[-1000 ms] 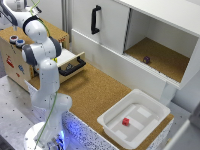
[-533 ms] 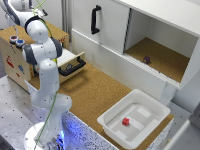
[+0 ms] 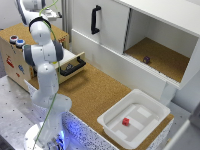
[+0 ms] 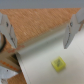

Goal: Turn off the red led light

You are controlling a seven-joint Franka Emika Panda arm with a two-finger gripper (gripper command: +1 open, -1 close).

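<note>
The red led light (image 3: 13, 38) is a small round red-topped button on top of the wooden box (image 3: 10, 60) at the exterior view's left. A matching blue button (image 3: 20, 43) sits right beside it. My gripper (image 4: 40, 37) is open and empty, with one finger (image 4: 6, 30) at each side of the wrist view. Under it lie cork and a white surface with a small yellow-green cube (image 4: 59, 64). The red light does not show in the wrist view. In the exterior view my hand (image 3: 54, 14) is high near the top edge, above the box, with its fingers too blurred to read.
An open drawer with a black handle (image 3: 75, 65) juts from the box beside my arm. A white tray (image 3: 112, 120) holds a small red cube (image 3: 126, 121). The white cabinet has a black door handle (image 3: 95, 19) and an open compartment with a small dark object (image 3: 146, 59).
</note>
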